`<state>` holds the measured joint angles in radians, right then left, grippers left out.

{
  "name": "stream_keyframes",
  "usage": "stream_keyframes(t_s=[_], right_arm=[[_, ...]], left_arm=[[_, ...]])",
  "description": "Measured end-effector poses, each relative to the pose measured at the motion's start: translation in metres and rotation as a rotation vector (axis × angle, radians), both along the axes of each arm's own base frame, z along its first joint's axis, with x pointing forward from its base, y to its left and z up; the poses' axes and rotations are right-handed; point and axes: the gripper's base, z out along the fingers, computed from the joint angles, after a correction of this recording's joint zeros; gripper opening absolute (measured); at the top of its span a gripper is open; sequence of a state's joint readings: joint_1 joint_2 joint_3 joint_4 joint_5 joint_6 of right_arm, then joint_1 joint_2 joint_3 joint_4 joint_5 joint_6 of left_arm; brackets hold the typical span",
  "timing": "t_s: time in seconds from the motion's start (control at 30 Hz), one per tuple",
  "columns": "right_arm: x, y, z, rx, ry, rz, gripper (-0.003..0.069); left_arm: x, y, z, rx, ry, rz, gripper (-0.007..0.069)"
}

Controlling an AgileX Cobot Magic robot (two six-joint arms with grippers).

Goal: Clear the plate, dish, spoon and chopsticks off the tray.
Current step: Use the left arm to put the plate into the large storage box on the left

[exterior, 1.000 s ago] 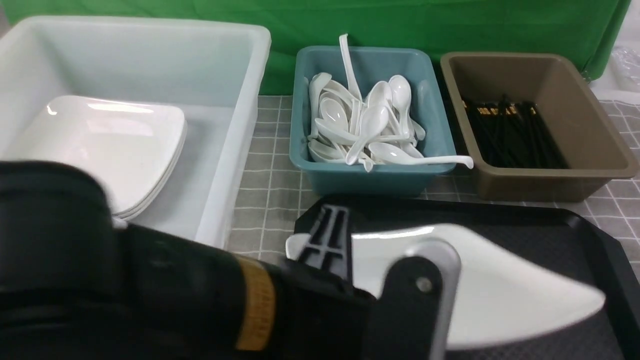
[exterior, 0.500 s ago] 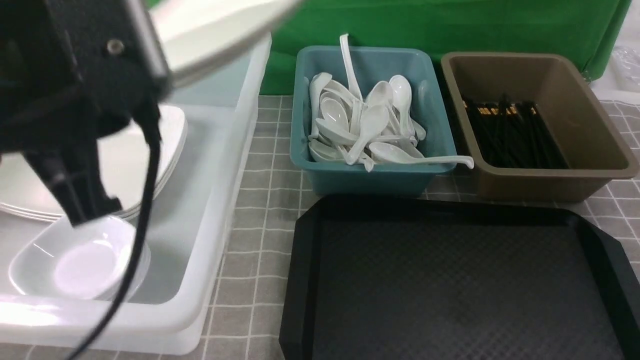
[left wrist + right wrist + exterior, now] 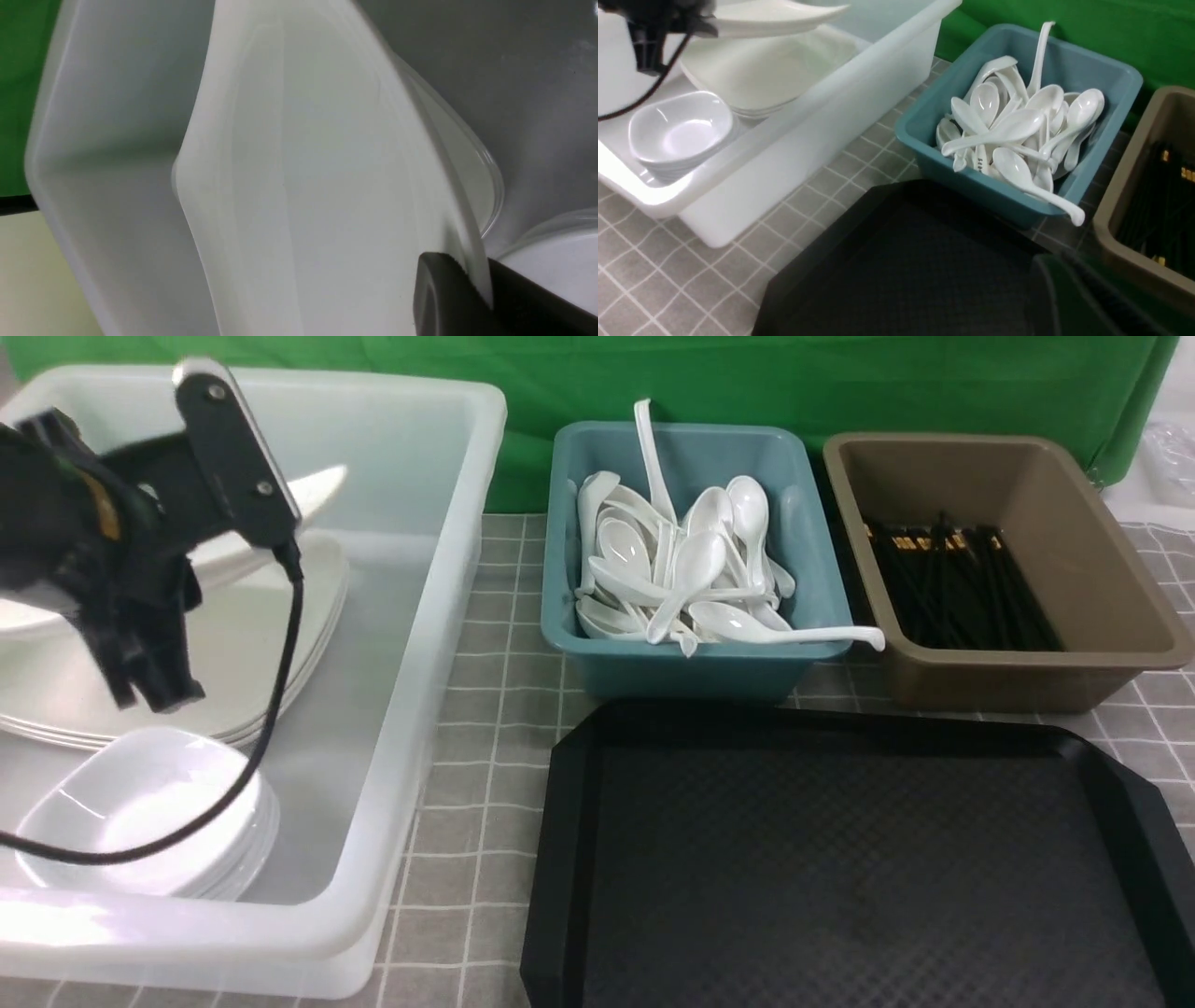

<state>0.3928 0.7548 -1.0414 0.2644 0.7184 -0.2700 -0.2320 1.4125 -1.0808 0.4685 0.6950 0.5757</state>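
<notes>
The black tray (image 3: 840, 859) lies bare at the front right; it also shows in the right wrist view (image 3: 896, 270). My left gripper (image 3: 483, 284) is shut on the rim of the large white plate (image 3: 303, 177). It holds the plate (image 3: 317, 485) tilted inside the white bin, just above a stack of plates (image 3: 252, 653). A small white dish (image 3: 140, 821) tops a stack in the bin's near corner. Spoons (image 3: 681, 579) fill the teal tub. Black chopsticks (image 3: 952, 583) lie in the brown tub. My right gripper (image 3: 1057, 268) hovers high at the near right, shut and empty.
The white bin (image 3: 420, 616) stands at the left, the teal tub (image 3: 812, 653) behind the tray and the brown tub (image 3: 1120, 616) at the back right. A cable (image 3: 252, 747) hangs from my left wrist over the dishes. Grey checked cloth covers the table.
My left arm has carried the plate off the tray, up and left over the white bin, then lowered it toward the plate stack. The tray is now bare.
</notes>
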Motion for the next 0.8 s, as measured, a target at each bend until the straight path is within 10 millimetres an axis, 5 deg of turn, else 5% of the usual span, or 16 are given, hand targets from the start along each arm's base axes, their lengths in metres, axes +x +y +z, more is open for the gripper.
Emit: stream_keyframes(t_s=[0.63,0.8], right_arm=[[-0.003,0.000,-0.005,-0.032,0.051,0.019,0.0023],[-0.005,0.000,-0.008,-0.042,0.086,0.033,0.0023]], left_arm=[[0.035,-0.001,-0.065,0.084,0.151,0.058,0.0041],[0.037,-0.002,-0.074,0.086,0.174,0.065,0.0207]])
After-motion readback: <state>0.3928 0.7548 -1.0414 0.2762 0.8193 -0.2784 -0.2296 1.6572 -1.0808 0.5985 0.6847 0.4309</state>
